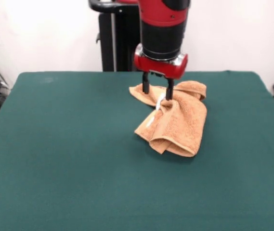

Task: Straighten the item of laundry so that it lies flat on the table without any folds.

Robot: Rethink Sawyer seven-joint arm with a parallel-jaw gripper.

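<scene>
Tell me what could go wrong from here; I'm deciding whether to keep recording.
The pincer hovers open above the towel, which lies doubled over itself, so a pull might drag the whole bundle across the table and leave the folds in. Its fingers look close to the white tag; catching only that could let the cloth slip free.

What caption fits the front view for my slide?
Gripper open above a folded, rumpled orange-tan towel on the green table.
</scene>
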